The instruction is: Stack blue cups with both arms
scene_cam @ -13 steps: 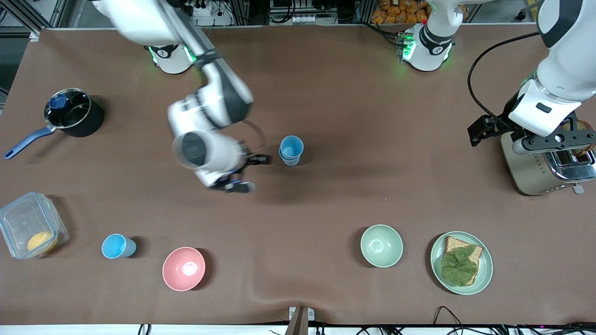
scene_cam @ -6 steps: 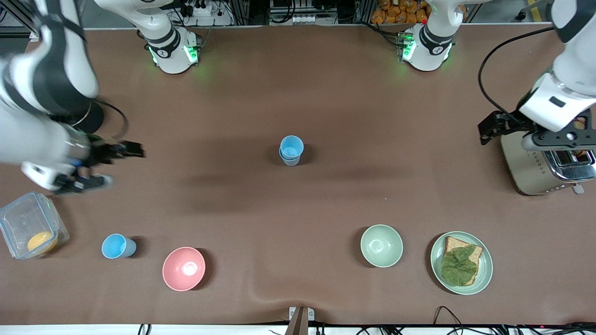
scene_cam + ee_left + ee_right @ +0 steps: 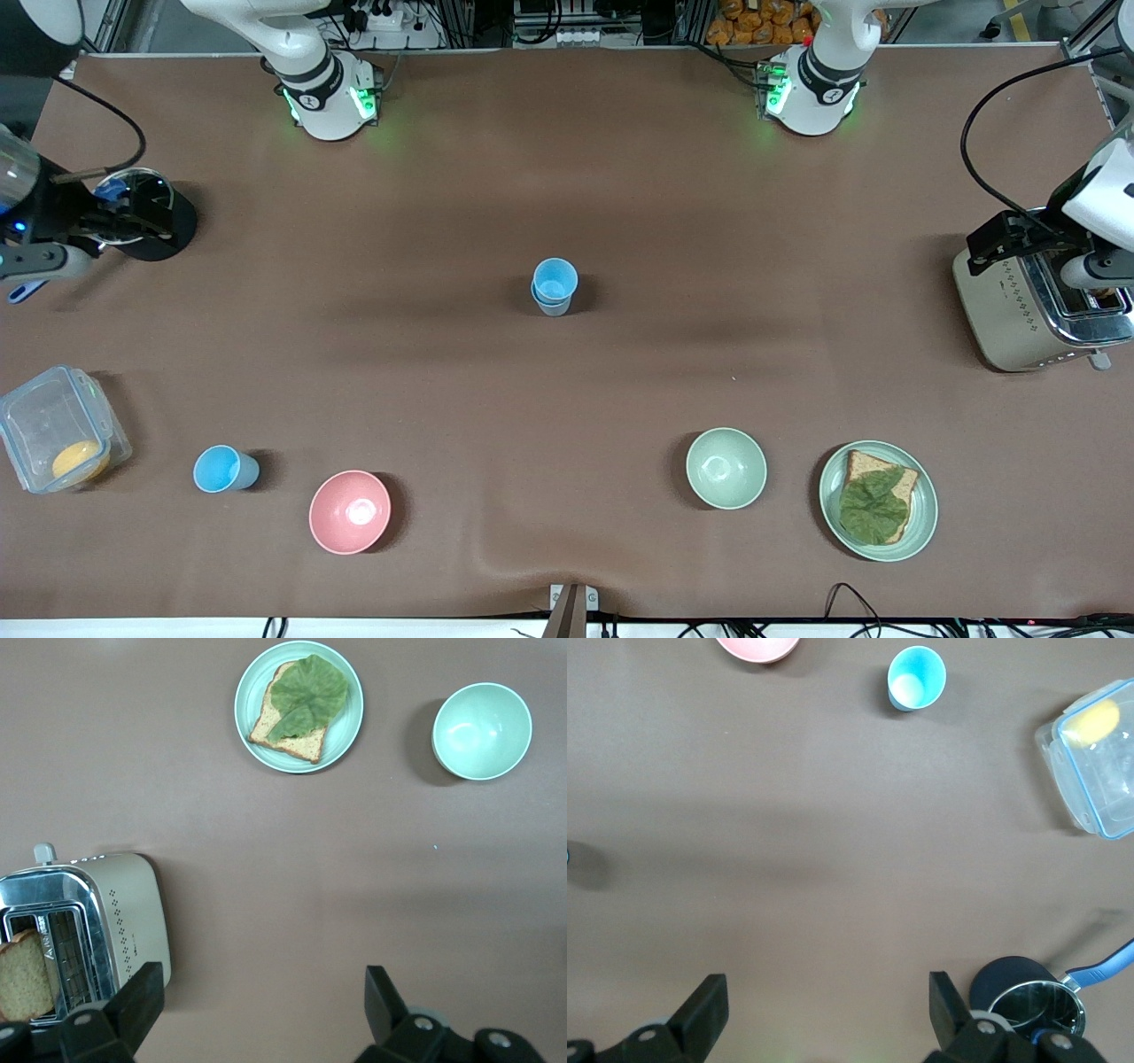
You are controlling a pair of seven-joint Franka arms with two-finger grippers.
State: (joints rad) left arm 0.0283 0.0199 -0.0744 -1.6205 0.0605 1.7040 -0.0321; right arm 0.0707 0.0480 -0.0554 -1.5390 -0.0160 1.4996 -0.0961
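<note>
Front view: two small tapered blue plastic cups nested as one stack (image 3: 555, 286) mid-bench, brighter sky-blue one seated in paler grey-blue one, upright, nothing touching it. Landmark for rest = that stack.

Third small sky-blue plastic cup (image 3: 225, 469) alone, upright, nearer front cam than stack and well toward right arm's end; just beside round pink bowl (image 3: 349, 511). Clear lidded plastic box w/ yellow item inside (image 3: 58, 440) further toward that end than lone cup. Also seen in right wrist view: lone cup (image 3: 916, 677), box (image 3: 1095, 757).

Right hand (image 3: 115, 215) well apart from stack, at right arm's end of bench, over black saucepan w/ blue handle (image 3: 146, 215). Fingers spread wide per right wrist view, nothing between them.

Left hand (image 3: 1054, 248) well apart from stack toward left arm's end, over beige-and-chrome toaster (image 3: 1028, 306). Fingers wide apart per left wrist view, empty. Pale green bowl (image 3: 726, 467) and green plate w/ toast + lettuce leaf (image 3: 877, 501) nearer front cam than stack, toward left arm's end.

Progress, as judged: one stacking done (two cups nested). Left to do, prob.: lone sky-blue cup still off stack; neither hand near it. Right hand the closer one for pickup.
</note>
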